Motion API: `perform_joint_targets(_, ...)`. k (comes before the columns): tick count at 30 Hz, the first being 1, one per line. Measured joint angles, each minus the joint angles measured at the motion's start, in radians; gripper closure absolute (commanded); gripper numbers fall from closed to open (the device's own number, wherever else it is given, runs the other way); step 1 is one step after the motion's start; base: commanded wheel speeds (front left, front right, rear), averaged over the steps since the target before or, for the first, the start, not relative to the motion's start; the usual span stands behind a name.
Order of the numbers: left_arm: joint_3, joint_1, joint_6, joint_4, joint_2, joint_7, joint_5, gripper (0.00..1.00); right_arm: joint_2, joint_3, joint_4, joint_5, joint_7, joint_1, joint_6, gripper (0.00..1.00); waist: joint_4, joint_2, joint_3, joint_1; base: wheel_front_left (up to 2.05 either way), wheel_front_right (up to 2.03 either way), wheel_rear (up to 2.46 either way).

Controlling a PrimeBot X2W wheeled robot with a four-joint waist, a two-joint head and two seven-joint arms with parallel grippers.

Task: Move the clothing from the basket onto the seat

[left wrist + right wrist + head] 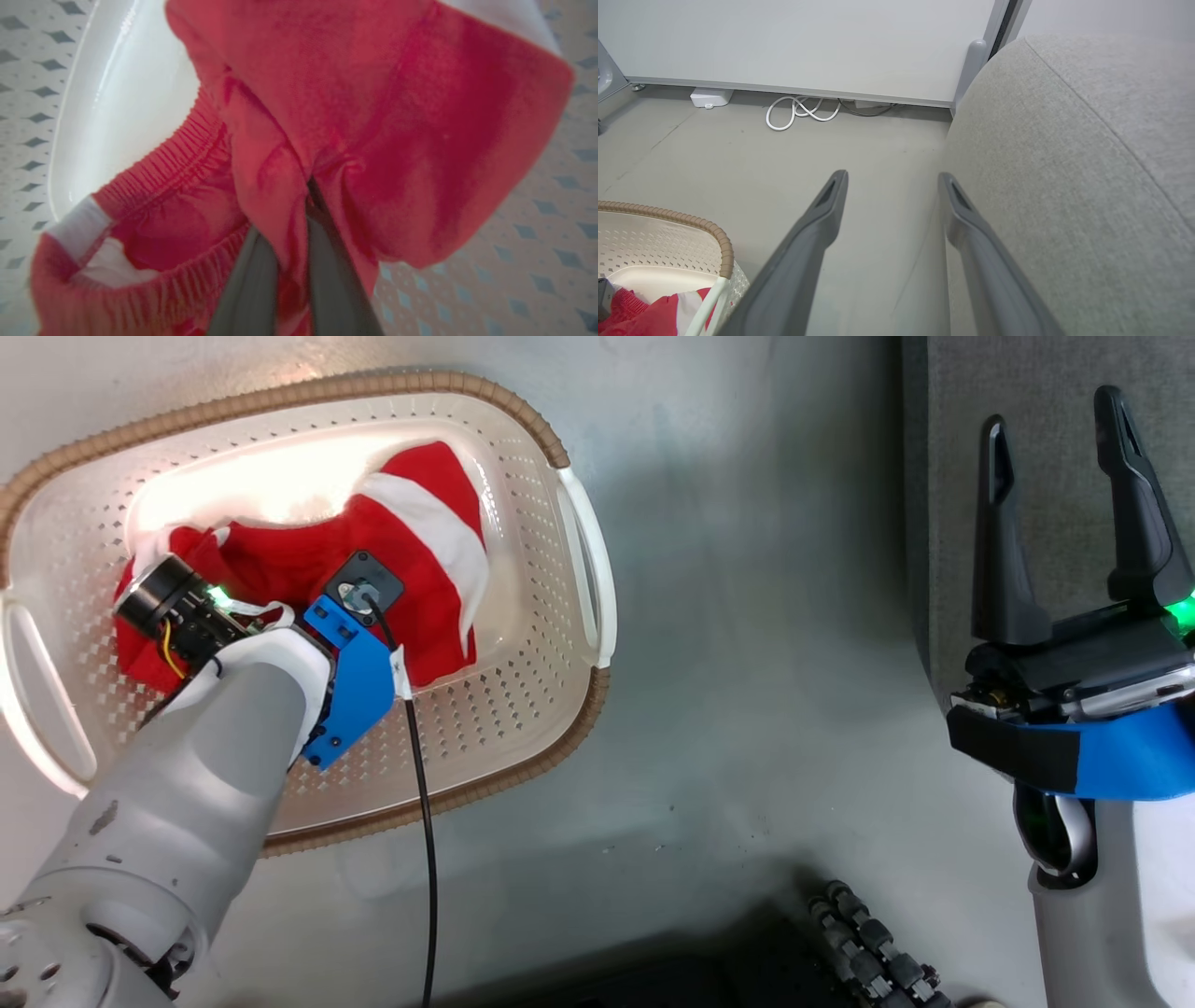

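Note:
The cream basket [551, 644] with its brown rim stands on the floor at the left; its rim also shows in the right wrist view [668, 217]. Red clothing [308, 560] with white stripes lies bunched inside it. My left arm reaches down into the basket, its fingers hidden under the wrist in the head view. In the left wrist view my left gripper [292, 219] is shut on a fold of the red clothing [373, 116], beside an elastic waistband. My right gripper [1053, 415] stands open and holds nothing, at the edge of the grey seat [1064, 163].
A black cable [425, 821] hangs from my left wrist across the basket rim. Grey floor [747, 616] lies between basket and seat. My base's roller wheel [868, 943] shows at the bottom. A white cable coil [798, 112] and a small white box [711, 96] lie by the wall.

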Motion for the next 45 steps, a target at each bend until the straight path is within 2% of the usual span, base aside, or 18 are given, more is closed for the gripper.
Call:
perform_joint_targets(11,0.013,0.000,0.000,-0.004,-0.081,-0.151,-0.030,1.00,-0.007,-0.005,0.023,0.000,0.000,-0.005,0.000,0.00,0.027,0.0000,-0.095,0.0000,0.00,0.00,0.00)
perform_joint_targets(16,0.023,0.008,0.000,-0.014,-0.123,-0.234,-0.054,1.00,-0.016,-0.011,0.046,0.000,0.000,-0.002,0.000,0.00,0.046,0.0000,-0.165,0.0000,0.00,0.00,0.00)
perform_joint_targets(22,0.042,0.033,-0.001,-0.034,-0.146,-0.319,-0.082,1.00,-0.023,-0.009,0.076,0.001,0.000,0.012,0.000,0.00,0.069,0.0000,-0.266,-0.0001,0.00,0.00,0.00)
perform_joint_targets(29,0.091,0.050,0.012,-0.108,-0.150,-0.354,-0.111,1.00,-0.034,-0.011,0.115,0.004,0.000,0.053,0.000,0.00,0.095,0.0000,-0.399,-0.0001,0.00,0.00,0.00)
perform_joint_targets(38,0.233,0.152,0.088,-0.405,-0.100,-0.356,-0.082,1.00,-0.039,-0.012,0.170,0.011,0.000,0.140,0.000,0.00,0.128,0.0000,-0.574,-0.0002,0.00,0.00,0.00)
perform_joint_targets(45,0.308,0.251,0.110,-0.555,-0.073,-0.356,-0.039,1.00,-0.039,-0.011,0.204,0.018,0.000,0.209,0.000,0.00,0.148,0.0000,-0.706,-0.0003,0.00,0.00,0.00)
